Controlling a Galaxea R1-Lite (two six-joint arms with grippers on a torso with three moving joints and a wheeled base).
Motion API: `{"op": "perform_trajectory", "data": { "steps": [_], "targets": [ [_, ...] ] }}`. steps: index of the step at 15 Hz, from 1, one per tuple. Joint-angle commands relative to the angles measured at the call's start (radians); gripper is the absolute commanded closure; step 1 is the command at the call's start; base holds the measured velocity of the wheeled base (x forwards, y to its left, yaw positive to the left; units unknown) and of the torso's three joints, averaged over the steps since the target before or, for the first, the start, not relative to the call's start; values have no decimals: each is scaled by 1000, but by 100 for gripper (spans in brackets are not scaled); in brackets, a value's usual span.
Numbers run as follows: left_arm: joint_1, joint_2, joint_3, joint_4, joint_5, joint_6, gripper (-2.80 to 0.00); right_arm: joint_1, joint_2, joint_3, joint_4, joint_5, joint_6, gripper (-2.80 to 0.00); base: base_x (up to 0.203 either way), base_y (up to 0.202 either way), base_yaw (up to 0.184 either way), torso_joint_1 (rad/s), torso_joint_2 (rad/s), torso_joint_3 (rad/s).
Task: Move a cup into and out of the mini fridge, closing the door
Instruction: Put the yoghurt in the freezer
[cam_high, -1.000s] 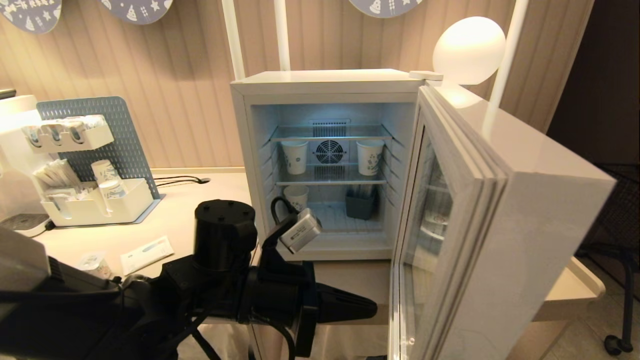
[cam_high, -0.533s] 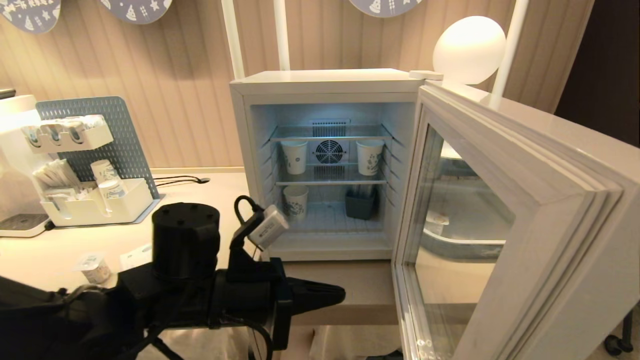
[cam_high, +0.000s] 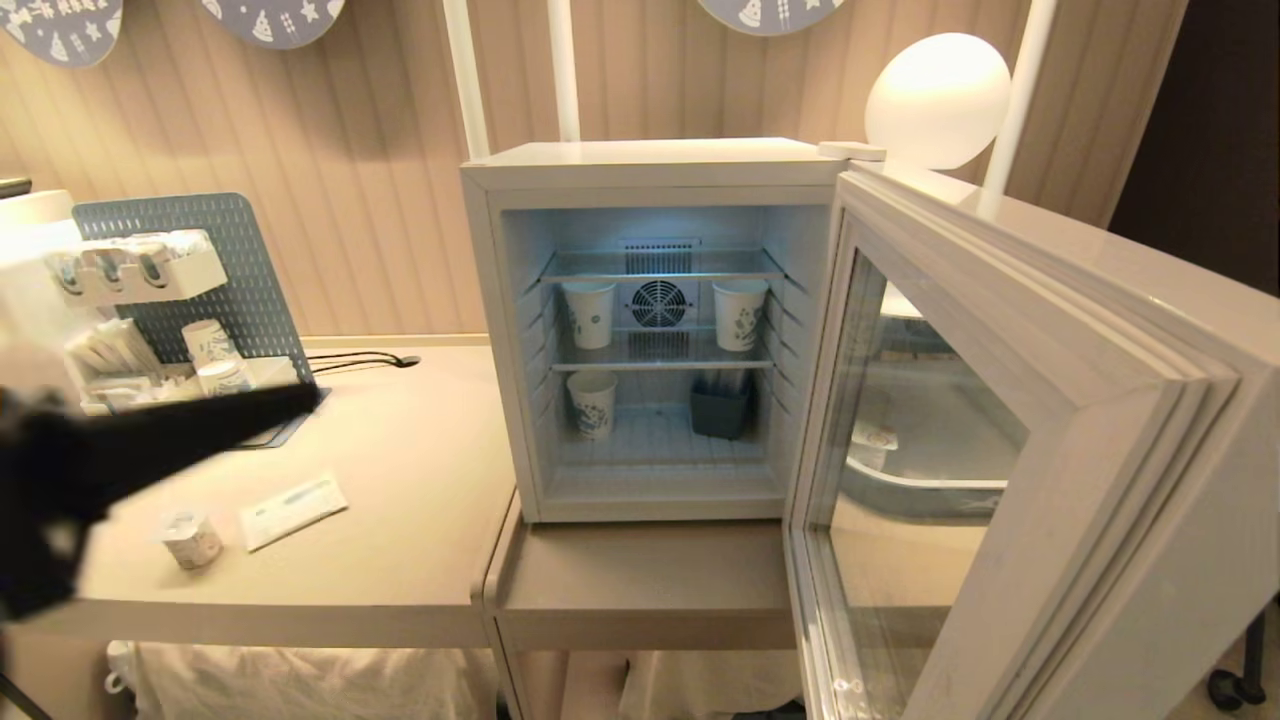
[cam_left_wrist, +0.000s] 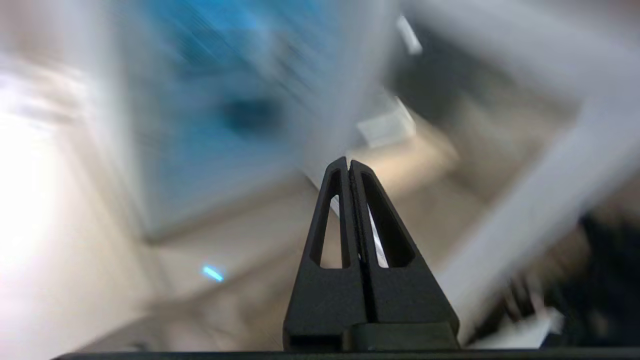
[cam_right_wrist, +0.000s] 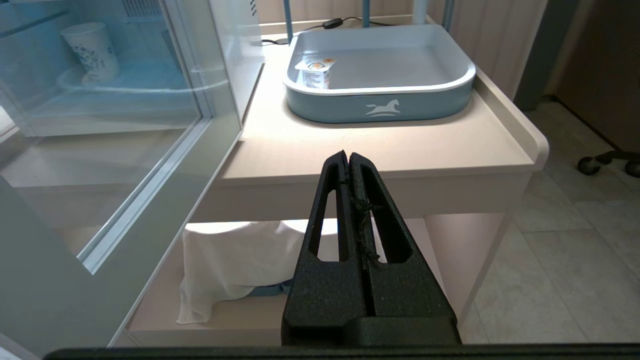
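The small squat white cup (cam_high: 190, 538) stands on the beige table (cam_high: 420, 470), left of the mini fridge (cam_high: 650, 165). The fridge is lit inside. Its door (cam_high: 1010, 470) is swung wide open to the right, and its glass also fills the left side of the right wrist view (cam_right_wrist: 125, 120). My left gripper (cam_high: 298, 397) is a blurred black streak above the table, higher than the cup and apart from it. The left wrist view shows that gripper (cam_left_wrist: 348, 161) shut and empty. My right gripper (cam_right_wrist: 348, 155) hangs shut and empty, low beside the right-hand table, out of the head view.
Three paper cups (cam_high: 589, 312) and a grey bin (cam_high: 720, 410) stand on the fridge shelves. A white organiser with cups (cam_high: 200, 405) is at the back left, and a paper packet (cam_high: 293, 510) lies near the cup. The blue tray (cam_right_wrist: 380, 102) holds an orange-marked pot (cam_right_wrist: 316, 72).
The left arm swung from low in front of the fridge away to the left, over the table. The door swung wider open early in the second, then stayed.
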Motion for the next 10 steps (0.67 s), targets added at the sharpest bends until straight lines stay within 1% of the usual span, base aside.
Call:
{"op": "perform_trajectory", "data": {
  "steps": [1, 2, 3, 4, 5, 6, 7, 8, 9, 10],
  "targets": [
    [68, -283, -227, 493, 160, -16, 0, 0, 1, 0, 0, 0, 0, 0, 0, 0, 0, 0, 0, 0],
    [93, -373, -329, 682, 231, -28, 0, 0, 1, 0, 0, 0, 0, 0, 0, 0, 0, 0, 0, 0],
    [112, -450, -389, 810, 282, -36, 0, 0, 1, 0, 0, 0, 0, 0, 0, 0, 0, 0, 0, 0],
    [124, -515, -407, 883, 314, -41, 0, 0, 1, 0, 0, 0, 0, 0, 0, 0, 0, 0, 0, 0],
    [137, -566, -388, 935, 336, -45, 0, 0, 1, 0, 0, 0, 0, 0, 0, 0, 0, 0, 0, 0],
    [160, -612, -330, 958, 350, -50, 0, 0, 1, 0, 0, 0, 0, 0, 0, 0, 0, 0, 0, 0],
    [181, -639, -276, 982, 378, -74, 0, 0, 1, 0, 0, 0, 0, 0, 0, 0, 0, 0, 0, 0],
    [193, -648, -235, 991, 417, -123, 0, 0, 1, 0, 0, 0, 0, 0, 0, 0, 0, 0, 0, 0],
    [201, -652, -206, 991, 432, -151, 0, 0, 1, 0, 0, 0, 0, 0, 0, 0, 0, 0, 0, 0],
    [203, -652, -183, 991, 434, -163, 0, 0, 1, 0, 0, 0, 0, 0, 0, 0, 0, 0, 0, 0]
  ]
}}
